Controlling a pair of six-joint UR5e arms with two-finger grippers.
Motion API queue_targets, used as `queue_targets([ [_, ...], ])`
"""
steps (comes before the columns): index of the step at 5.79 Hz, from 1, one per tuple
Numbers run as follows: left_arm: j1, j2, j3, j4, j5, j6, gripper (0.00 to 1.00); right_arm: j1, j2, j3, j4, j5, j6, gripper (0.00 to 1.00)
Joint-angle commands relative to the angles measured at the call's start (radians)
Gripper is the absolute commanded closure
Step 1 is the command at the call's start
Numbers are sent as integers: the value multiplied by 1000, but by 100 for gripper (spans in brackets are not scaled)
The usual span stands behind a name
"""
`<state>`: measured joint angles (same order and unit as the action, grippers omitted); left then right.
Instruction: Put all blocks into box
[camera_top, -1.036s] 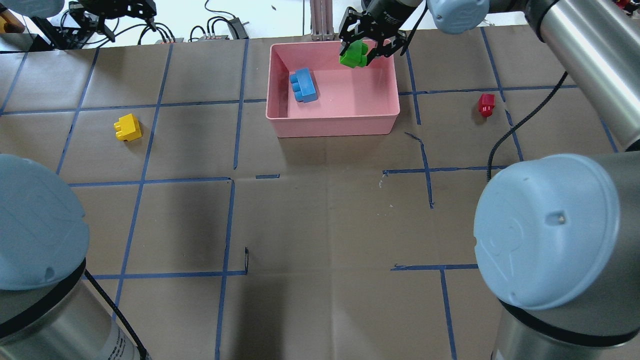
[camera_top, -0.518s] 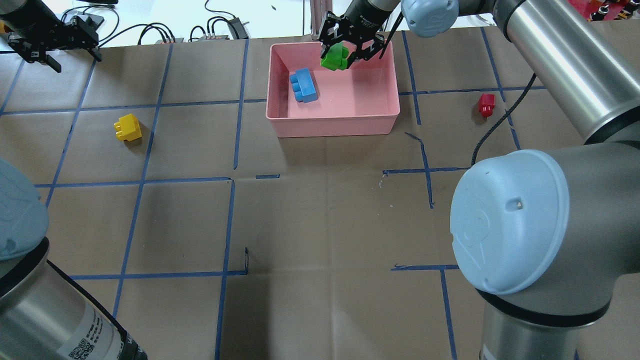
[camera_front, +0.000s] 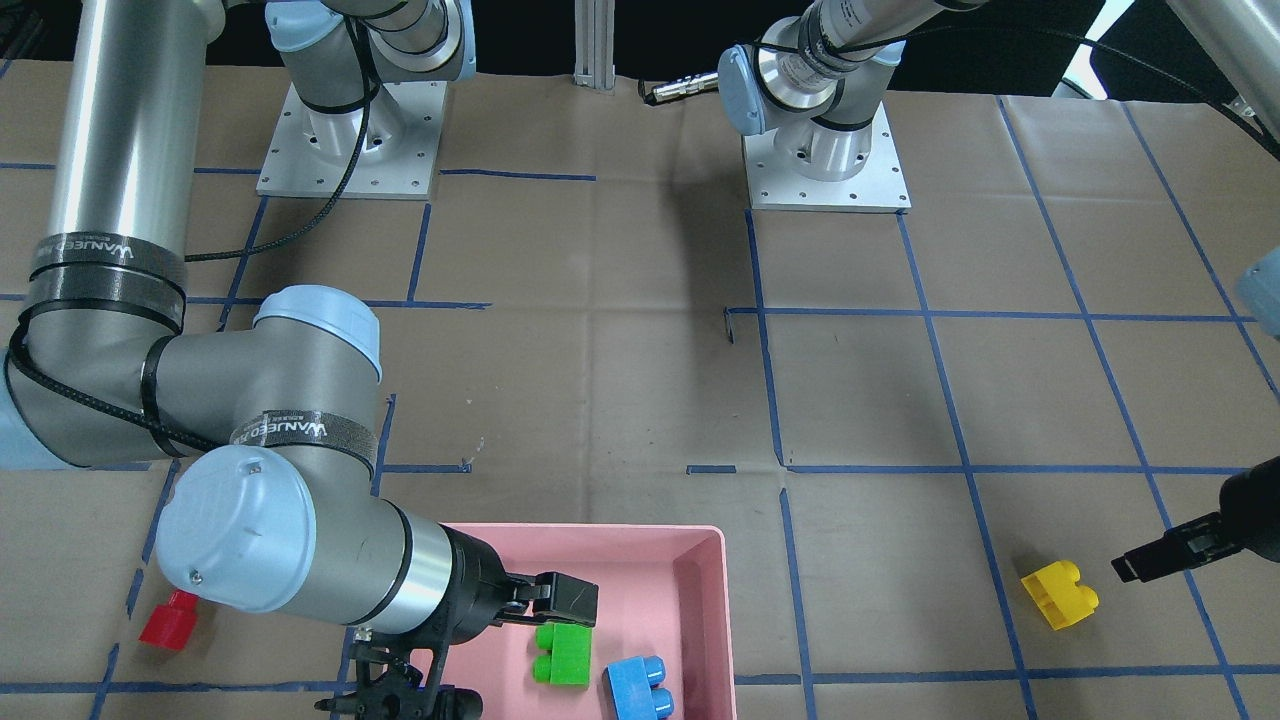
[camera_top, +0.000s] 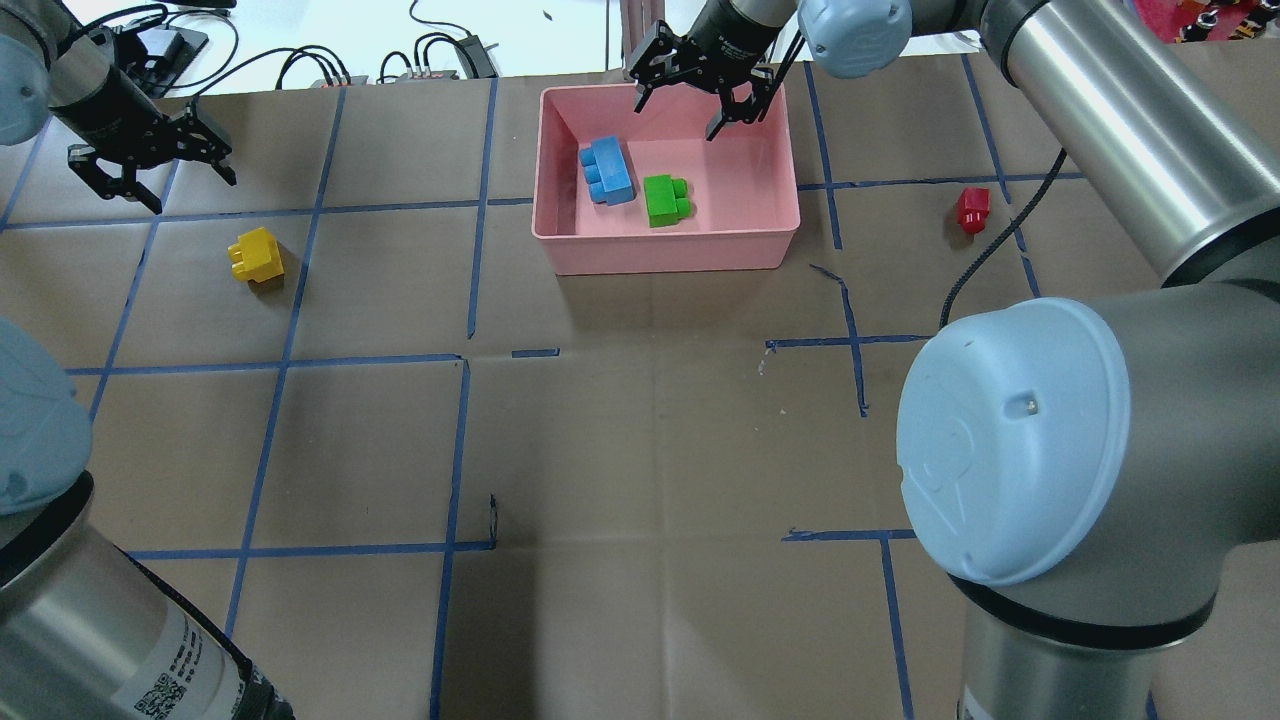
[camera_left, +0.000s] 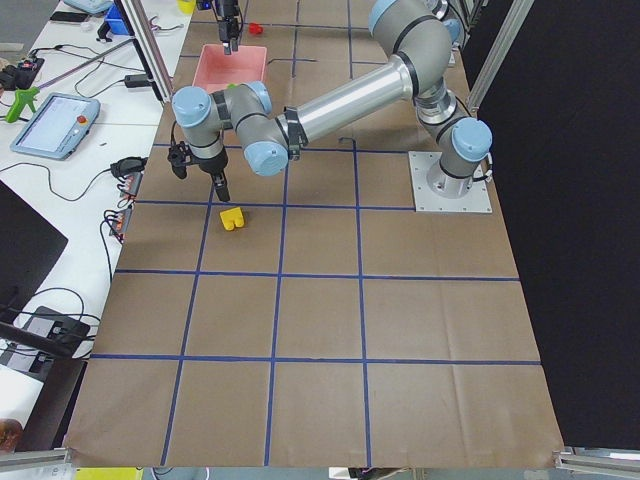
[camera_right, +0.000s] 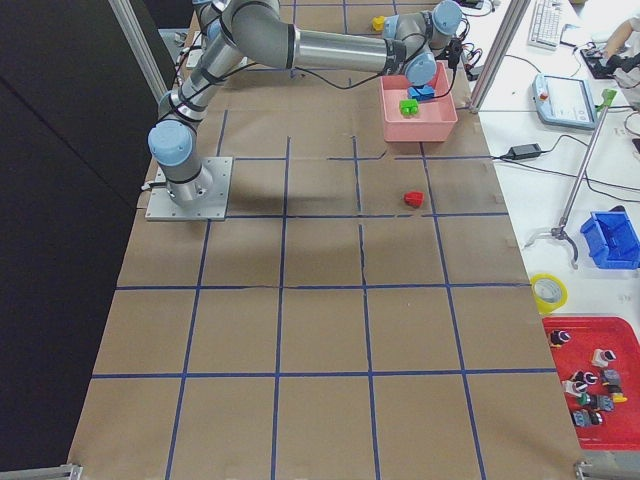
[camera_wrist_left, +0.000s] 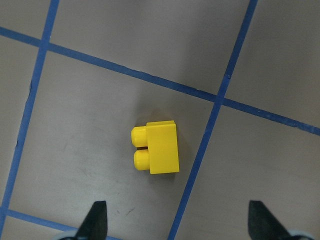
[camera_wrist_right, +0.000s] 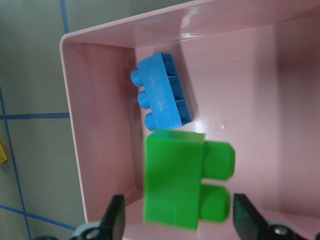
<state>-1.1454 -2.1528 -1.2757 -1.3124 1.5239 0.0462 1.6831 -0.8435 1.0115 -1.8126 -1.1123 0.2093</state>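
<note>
The pink box (camera_top: 770, 240) stands at the far middle of the table. The blue block (camera_top: 607, 171) and the green block (camera_top: 667, 200) lie side by side inside it; both also show in the right wrist view, the green block (camera_wrist_right: 185, 180) and the blue block (camera_wrist_right: 162, 97). My right gripper (camera_top: 680, 112) hovers open and empty over the box's far side. The yellow block (camera_top: 255, 256) lies on the table at the left. My left gripper (camera_top: 193, 195) is open just beyond it, and the left wrist view shows the yellow block (camera_wrist_left: 156, 147) below it. The red block (camera_top: 972, 210) lies on the table right of the box.
Brown paper with a blue tape grid covers the table. Cables and connectors lie along the far edge (camera_top: 440, 55). A metal post (camera_top: 640, 40) stands just behind the box. My arms' large elbow joints (camera_top: 1010, 440) block part of the overhead view.
My right gripper opened and let go of the green block, which now lies in the box beside the blue one. My left gripper moved nearer to the yellow block.
</note>
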Motion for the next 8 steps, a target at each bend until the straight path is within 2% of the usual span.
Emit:
queue_targets([
  [1, 0, -16, -115, 152, 12, -29, 1, -9, -41, 7, 6, -226, -43, 0],
  [2, 1, -24, -164, 242, 45, -26, 1, -22, -96, 63, 9, -330, -85, 0],
  [3, 4, -47, -184, 283, 45, -23, 1, -52, -189, 181, -4, -322, -93, 0],
  [4, 4, -62, -185, 303, 42, -25, 1, -107, -300, 322, -118, -322, -106, 0],
  [5, 3, -64, -176, 306, 36, -29, 1, -185, -357, 460, -354, -322, -192, 0],
  [6, 3, -73, -160, 306, 35, -38, 1, -244, -370, 558, -470, -324, -212, 0],
  [7, 4, -84, -159, 321, 35, -37, 1, -291, -370, 594, -516, -334, -272, 0],
  [8, 3, -99, -178, 366, 35, -36, 1, -310, -343, 601, -518, -387, -371, 0],
])
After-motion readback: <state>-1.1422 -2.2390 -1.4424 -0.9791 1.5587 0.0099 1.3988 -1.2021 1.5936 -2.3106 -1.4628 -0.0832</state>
